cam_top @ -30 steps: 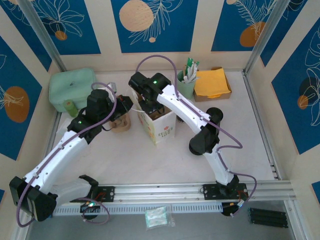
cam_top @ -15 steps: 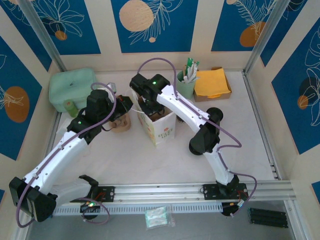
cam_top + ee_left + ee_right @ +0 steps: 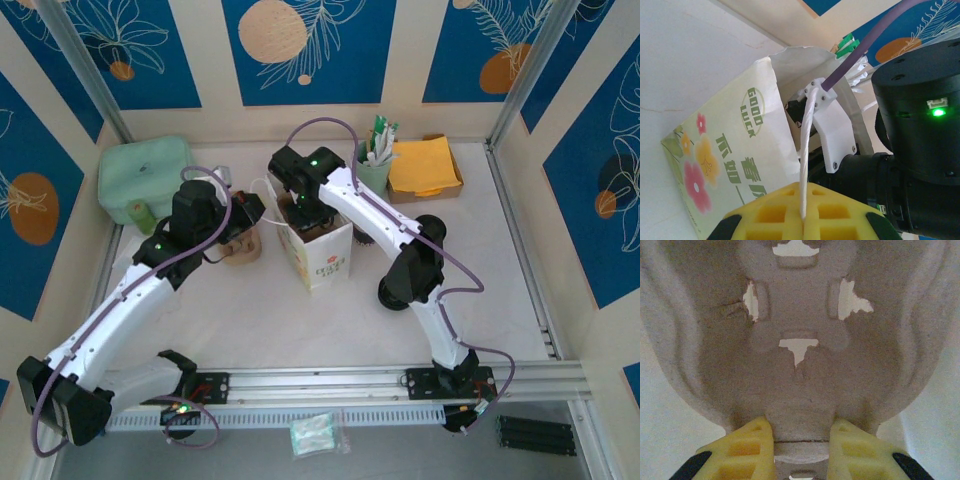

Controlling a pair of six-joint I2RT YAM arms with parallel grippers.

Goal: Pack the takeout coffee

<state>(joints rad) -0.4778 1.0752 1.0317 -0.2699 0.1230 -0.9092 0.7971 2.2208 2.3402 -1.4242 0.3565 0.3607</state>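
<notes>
From above, one paper bag [image 3: 325, 262] is standing mid-table [image 3: 450, 280]. One kraft cup [image 3: 243, 248] is sitting just left of it, under the left gripper [image 3: 250, 212]. At the left wrist, that gripper is pinching one white cord handle [image 3: 807, 140] of the bag. At the right wrist, the right gripper [image 3: 802, 440] is clamping one pulp carrier [image 3: 800, 315].

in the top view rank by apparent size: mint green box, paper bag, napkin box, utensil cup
1. mint green box and paper bag: too close to rank; the right arm hides part of the bag
2. napkin box
3. utensil cup
</notes>
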